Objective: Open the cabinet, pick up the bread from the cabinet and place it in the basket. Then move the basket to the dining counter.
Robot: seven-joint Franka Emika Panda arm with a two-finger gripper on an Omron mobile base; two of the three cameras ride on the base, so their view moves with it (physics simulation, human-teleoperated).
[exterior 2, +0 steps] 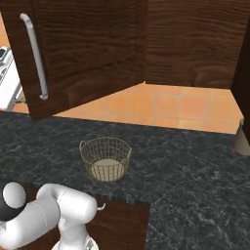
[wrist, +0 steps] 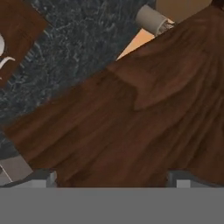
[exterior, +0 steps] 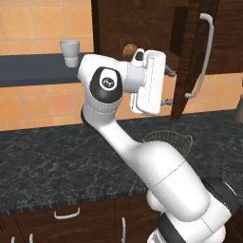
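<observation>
Left base view: door swung open, my end effector spread wide, empty, beside its edge. I'd clear the door, then reach in level for the bread, a small golden-brown bun in the cabinet behind my wrist. Basket waits on the surface below.

**Layout: cabinet, countertop, basket**

The cabinet hangs above the countertop, its door swung outward with the handle on the free edge. The bread sits inside the cabinet, behind the robot hand. The basket stands on the countertop below the open door, near the front edge. A cup rests on a shelf left of the cabinet. Drawers lie beneath the countertop.
</observation>
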